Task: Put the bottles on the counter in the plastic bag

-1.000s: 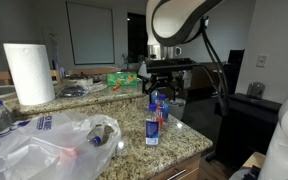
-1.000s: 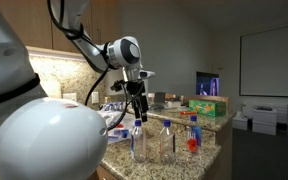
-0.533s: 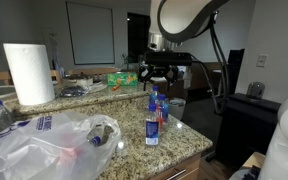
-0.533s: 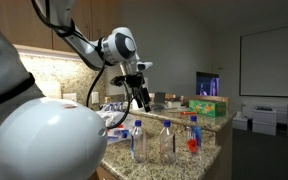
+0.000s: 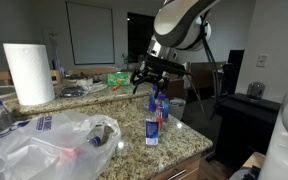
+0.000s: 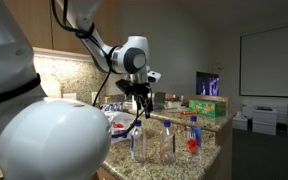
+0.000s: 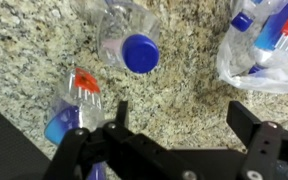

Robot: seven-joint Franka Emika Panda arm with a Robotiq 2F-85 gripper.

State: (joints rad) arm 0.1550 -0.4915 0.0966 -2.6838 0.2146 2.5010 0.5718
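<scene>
Three bottles stand together near the counter's edge in both exterior views: a blue-capped one [image 5: 152, 122] [image 6: 137, 140], a clear one [image 6: 167, 140] and one with red in it [image 6: 193, 135]. My gripper [image 5: 150, 76] [image 6: 142, 100] hangs open and empty just above them. In the wrist view my gripper [image 7: 184, 118] looks down on bare granite, with a blue-capped bottle [image 7: 139, 52] and a bottle with red on it just beyond its fingers. The clear plastic bag [image 5: 54, 140] [image 7: 269, 50] lies on the counter beside them, with bottles inside.
A paper towel roll [image 5: 29, 72] stands behind the bag. A green box [image 5: 124, 78] [image 6: 206, 106] and clutter sit further back on the counter. The counter edge [image 5: 189, 155] is close to the bottles.
The gripper has turned at the wrist and shifted slightly while staying above the bottles. It stays open. The bottles and bag have not moved.
</scene>
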